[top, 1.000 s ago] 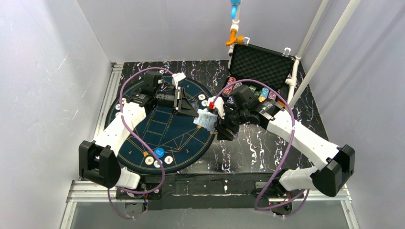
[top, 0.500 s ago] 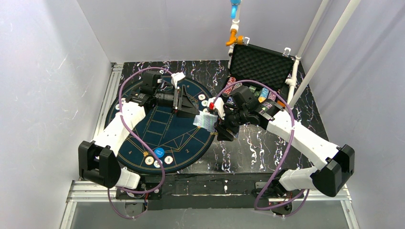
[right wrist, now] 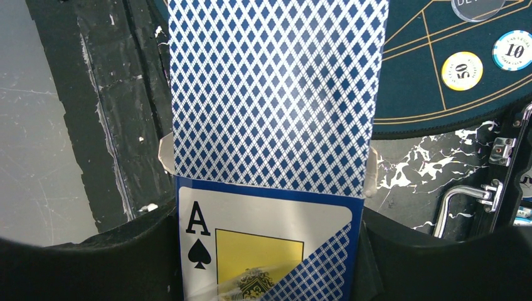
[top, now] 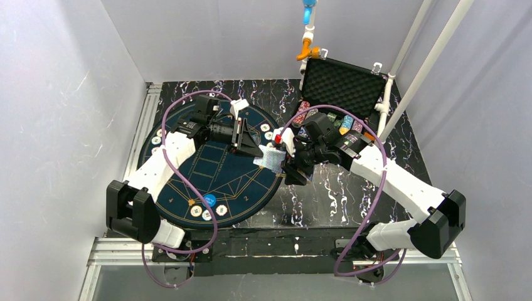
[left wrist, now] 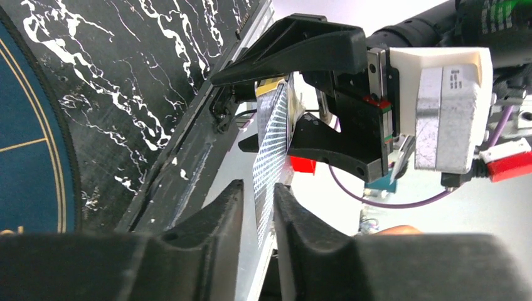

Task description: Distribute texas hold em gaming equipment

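Top external view: both arms meet over the right edge of the mat (top: 188,182), left of the open case (top: 342,84).
Right gripper (top: 286,166): clamped on the deck's box; several stacked cards stick out of it, blue back up, towards the left arm.
Left gripper (left wrist: 258,187): fingers (left wrist: 213,219) stand either side of those cards' free edge with only a narrow gap between them; I cannot tell whether they pinch it.
Chips (top: 196,211): a few lie with a blue button (top: 209,200) on the mat's near edge, and more sit along its left and far right rims.
Case: coloured chip stacks stand in it, beyond the right wrist.
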You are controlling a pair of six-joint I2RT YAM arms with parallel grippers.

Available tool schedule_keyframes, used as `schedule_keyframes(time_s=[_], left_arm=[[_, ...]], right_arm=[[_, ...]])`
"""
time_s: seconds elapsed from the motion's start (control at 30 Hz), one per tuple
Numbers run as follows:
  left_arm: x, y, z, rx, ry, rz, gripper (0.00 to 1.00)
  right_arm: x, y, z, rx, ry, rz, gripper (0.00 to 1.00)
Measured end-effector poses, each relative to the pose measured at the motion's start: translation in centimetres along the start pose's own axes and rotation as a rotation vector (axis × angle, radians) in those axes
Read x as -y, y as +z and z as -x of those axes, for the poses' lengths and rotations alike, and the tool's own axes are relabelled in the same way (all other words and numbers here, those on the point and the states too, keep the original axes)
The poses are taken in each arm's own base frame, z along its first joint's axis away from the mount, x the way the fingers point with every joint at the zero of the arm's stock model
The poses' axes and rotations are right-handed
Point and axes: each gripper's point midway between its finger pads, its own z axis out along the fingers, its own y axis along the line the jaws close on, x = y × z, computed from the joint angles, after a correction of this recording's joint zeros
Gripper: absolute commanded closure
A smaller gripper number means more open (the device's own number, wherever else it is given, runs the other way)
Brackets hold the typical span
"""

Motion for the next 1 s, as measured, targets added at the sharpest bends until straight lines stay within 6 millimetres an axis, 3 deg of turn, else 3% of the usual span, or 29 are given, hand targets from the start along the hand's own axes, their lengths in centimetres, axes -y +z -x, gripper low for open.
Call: schedule_keyframes(time_s=[0.17, 0.77, 1.0], left_arm=[[0.3, -0.2, 0.2, 0.005, 0.020, 0.000, 1.00], [0.3, -2.2, 1.4, 0.051, -0.032, -0.029, 1.00], [0.2, -3.9, 2.5, 0.104, -0.070, -0.033, 1.00]], right_arm=[[0.0, 0.0, 0.0, 0.001, -0.001, 0.000, 0.99], [-0.2, 0.2, -0.7, -0.013, 0.006, 0.005, 0.99], [-0.3, 0.3, -1.2, -0.021, 0.007, 0.009, 0.99]])
